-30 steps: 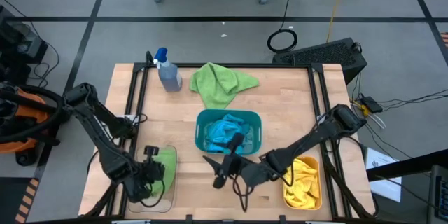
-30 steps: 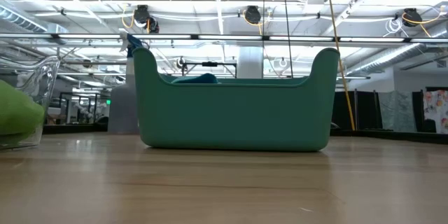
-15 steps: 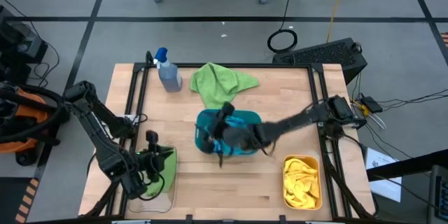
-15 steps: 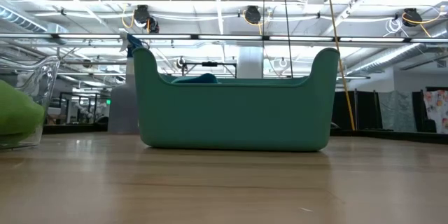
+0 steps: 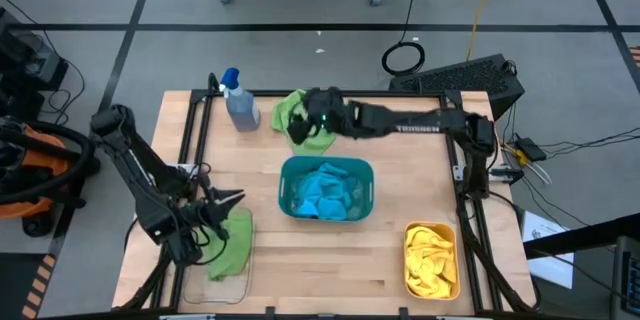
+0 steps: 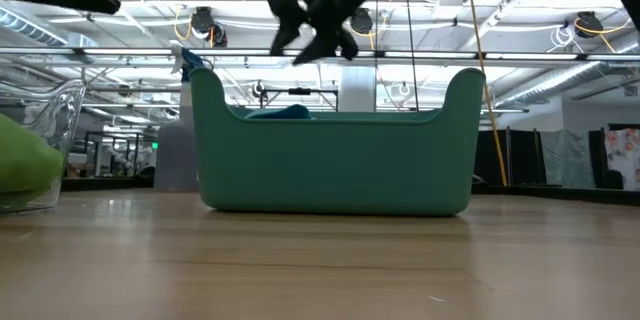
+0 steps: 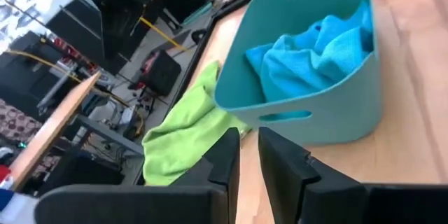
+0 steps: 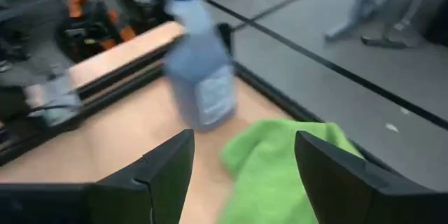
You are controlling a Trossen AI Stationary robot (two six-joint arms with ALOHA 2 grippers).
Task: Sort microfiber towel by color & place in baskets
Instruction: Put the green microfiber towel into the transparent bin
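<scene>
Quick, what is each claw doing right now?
Left gripper: slightly open, holding nothing.
Right gripper: open, above the green towel.

The surface is pale wood with a smooth, faintly shiny finish and visible grain, edged by dark metal rails. The teal basket is smooth matt plastic, the orange basket looks like the same plastic, and the clear basket is glossy and see-through. The blue towels, green towel and yellow towels are soft, fuzzy cloth lying in folds, while the spray bottle is smooth greyish plastic.
</scene>
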